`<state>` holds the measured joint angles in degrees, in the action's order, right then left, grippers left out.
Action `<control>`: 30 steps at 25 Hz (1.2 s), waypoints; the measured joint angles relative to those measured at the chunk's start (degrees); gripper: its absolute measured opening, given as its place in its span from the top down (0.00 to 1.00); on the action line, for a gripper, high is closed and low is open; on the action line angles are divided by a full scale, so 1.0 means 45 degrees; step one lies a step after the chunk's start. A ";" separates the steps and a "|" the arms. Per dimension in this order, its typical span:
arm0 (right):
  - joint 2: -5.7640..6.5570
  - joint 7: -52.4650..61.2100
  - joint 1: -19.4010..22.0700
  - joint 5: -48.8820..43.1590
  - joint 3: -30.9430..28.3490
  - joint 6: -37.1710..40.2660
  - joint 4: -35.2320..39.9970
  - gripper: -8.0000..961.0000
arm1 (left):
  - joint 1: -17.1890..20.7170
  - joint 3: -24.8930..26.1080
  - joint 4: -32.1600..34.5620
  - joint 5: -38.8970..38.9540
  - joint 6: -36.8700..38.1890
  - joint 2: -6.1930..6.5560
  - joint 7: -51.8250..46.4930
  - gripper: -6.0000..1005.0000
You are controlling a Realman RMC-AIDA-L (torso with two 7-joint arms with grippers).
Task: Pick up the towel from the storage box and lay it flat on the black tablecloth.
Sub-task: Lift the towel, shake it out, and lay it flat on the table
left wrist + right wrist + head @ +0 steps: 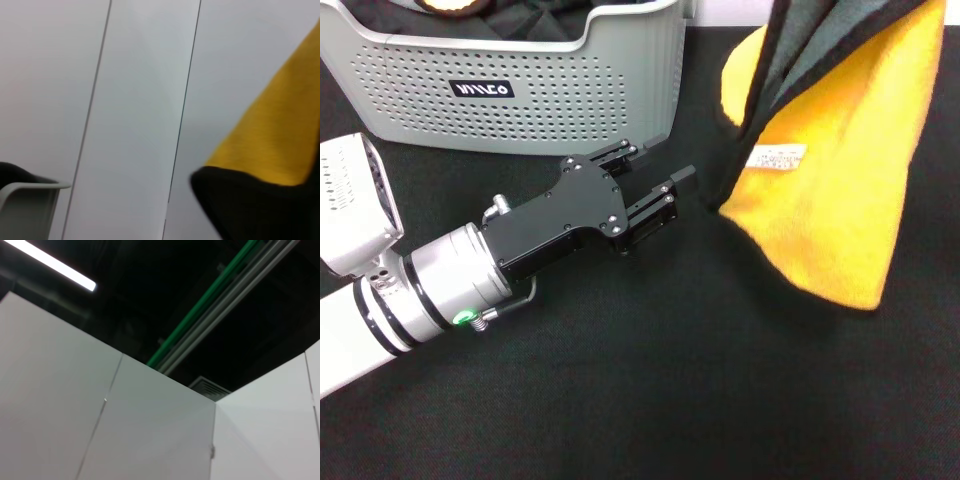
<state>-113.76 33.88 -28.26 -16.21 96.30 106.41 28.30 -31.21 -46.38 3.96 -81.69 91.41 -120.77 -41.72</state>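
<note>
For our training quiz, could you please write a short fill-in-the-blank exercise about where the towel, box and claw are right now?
1. The towel hangs above the black tablecloth with its ____ face toward the head camera.
2. The left claw is open and points toward the ____.
3. The storage box stands on the ____.
4. The small white label sits on the ____.

Missing words: orange-yellow; towel; black tablecloth; towel

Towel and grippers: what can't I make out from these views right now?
- Right gripper: in no view; the right wrist view shows only wall panels and ceiling.
- Towel: its top is cut off by the head view's upper edge, so what holds it is unseen.
- Box: its inside is mostly cut off by that edge.
- Left gripper: open near the towel's lower corner; contact unclear.
</note>
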 joint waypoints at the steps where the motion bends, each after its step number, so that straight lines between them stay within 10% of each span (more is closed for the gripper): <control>1: 0.0031 0.0167 -0.0026 -0.0009 -0.0007 0.0147 -0.0035 0.98 | -0.0002 0.0020 -0.0029 0.0036 -0.0051 0.0001 0.0011 0.52; 30: -0.0083 0.0266 -0.0396 -0.0008 -0.0190 0.0266 -0.0692 0.98 | -0.1708 0.0375 -0.2295 0.0248 0.0821 0.0002 0.1338 0.52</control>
<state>-114.13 35.08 -30.04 -16.25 95.45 107.61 25.19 -38.90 -44.69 -6.36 -80.57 95.11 -120.76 -35.70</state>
